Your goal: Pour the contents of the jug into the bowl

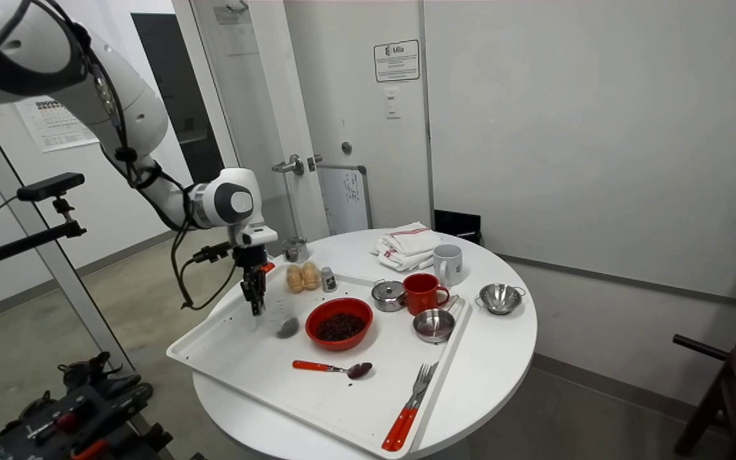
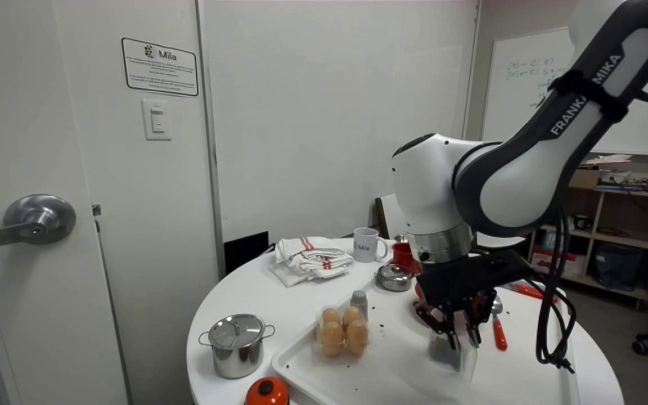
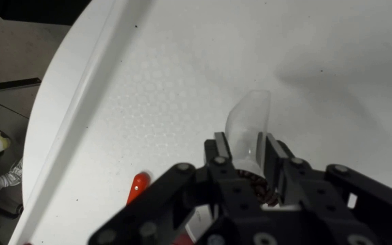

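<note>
The black gripper (image 3: pixel 245 139) of a robot arm (image 2: pixel 515 197) pinches a see-through jug (image 2: pixel 443 354) between its fingers (image 3: pixel 222 145), just beside a red bowl (image 1: pixel 338 345) holding dark, bean-like pieces (image 1: pixel 339 326) at a white tray (image 1: pixel 234 345). Around them stand a pack of eggs (image 2: pixel 352 333) and a grey shaker (image 1: pixel 328 280) on one flank, with a lidded pot (image 1: pixel 389 296), a red mug (image 1: pixel 420 295) and a small steel pan (image 1: pixel 434 327) on the other; a red-handled spoon (image 1: pixel 333 368) lies near the bowl, and a fork (image 1: pixel 407 407) and knife (image 1: pixel 416 407) line the tray's side. In an exterior view the arm and gripper mask most of the bowl, and the frame's bottom edge cuts off an orange, black-knobbed lid (image 2: pixel 267 392). The jug's clear walls fade into the tray, so its tilt and whether its base touches down are hard to make out; a dark mass (image 1: pixel 288 328) shows through it. In the wrist view, dark pieces appear between the fingers, inside the jug. A wide stretch of speckled tray surface runs from the jug to the raised rim, where a corner juts past the edge of the round table (image 1: pixel 496 358).
</note>
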